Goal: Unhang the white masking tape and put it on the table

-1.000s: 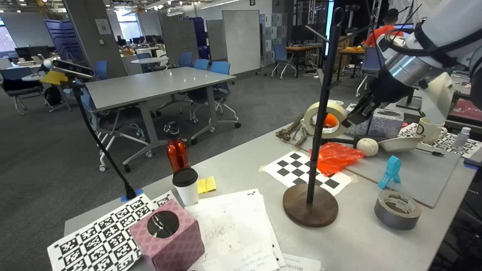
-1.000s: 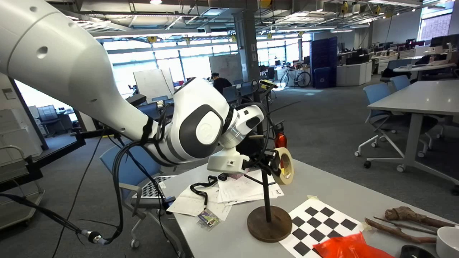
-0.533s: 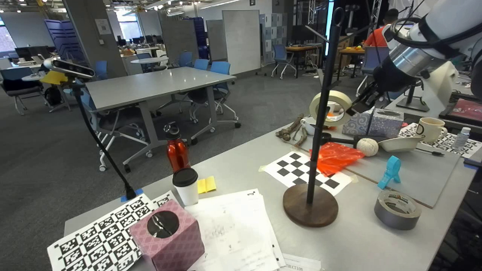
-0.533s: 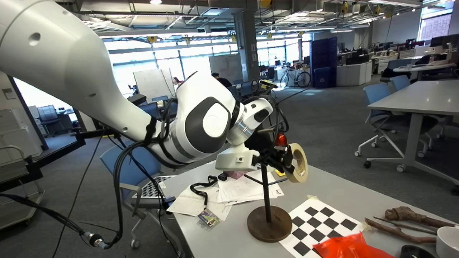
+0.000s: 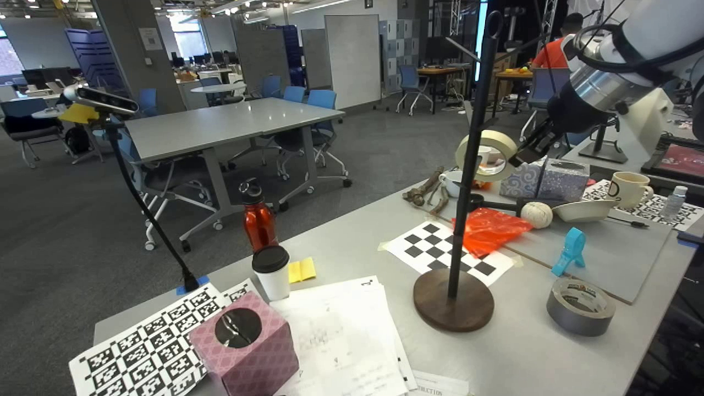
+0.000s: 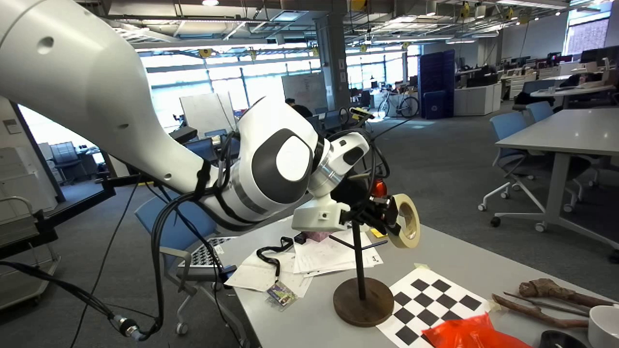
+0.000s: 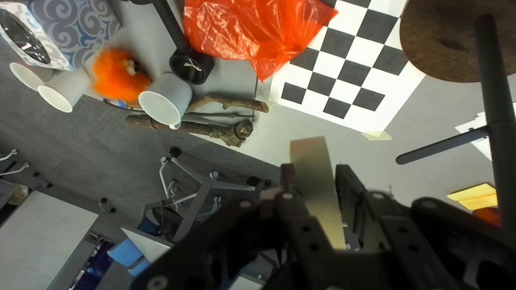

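The white masking tape, a cream ring, shows in both exterior views (image 5: 501, 142) (image 6: 405, 243) and edge-on in the wrist view (image 7: 316, 179). My gripper (image 5: 517, 158) is shut on the ring's near side, with one finger on each flat face; it also shows in an exterior view (image 6: 392, 223) and the wrist view (image 7: 315, 170). The ring is upright in the air above the light-grey table (image 5: 352, 242). The black stand pole (image 5: 467, 181) crosses in front of it in an exterior view. In the wrist view the ring is apart from the stand's peg (image 7: 441, 145).
The stand's brown round base (image 6: 363, 302) is beside a checker sheet (image 6: 428, 309). A red plastic bag (image 5: 492, 231), sticks (image 5: 426, 192), a grey tape roll (image 5: 581, 308) and a blue clip (image 5: 571, 250) lie on the table. A pink tissue box (image 5: 247, 346) sits by papers.
My gripper and the held tape have moved away from the stand, up and right in one exterior view and rightward in the other. Most motion came earlier, with little in the last half second.
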Motion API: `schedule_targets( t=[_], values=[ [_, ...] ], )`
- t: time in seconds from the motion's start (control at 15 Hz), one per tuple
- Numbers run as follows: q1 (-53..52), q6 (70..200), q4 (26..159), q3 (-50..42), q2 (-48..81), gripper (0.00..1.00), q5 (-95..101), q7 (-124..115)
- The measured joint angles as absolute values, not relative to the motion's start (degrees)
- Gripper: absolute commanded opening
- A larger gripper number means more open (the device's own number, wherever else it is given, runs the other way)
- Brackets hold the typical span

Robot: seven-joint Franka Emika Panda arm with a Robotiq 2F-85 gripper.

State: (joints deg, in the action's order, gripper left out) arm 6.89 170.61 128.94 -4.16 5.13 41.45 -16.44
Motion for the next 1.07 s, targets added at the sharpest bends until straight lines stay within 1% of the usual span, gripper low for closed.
schedule_targets(
  t=[0.47, 1.07],
  values=[
    [6.7, 167.4, 129.3, -3.7, 5.3, 0.07, 41.2, -17.6],
    [7.3, 169.1, 134.1, -5.8, 9.5, 0.07, 42.4, -19.6]
  ],
)
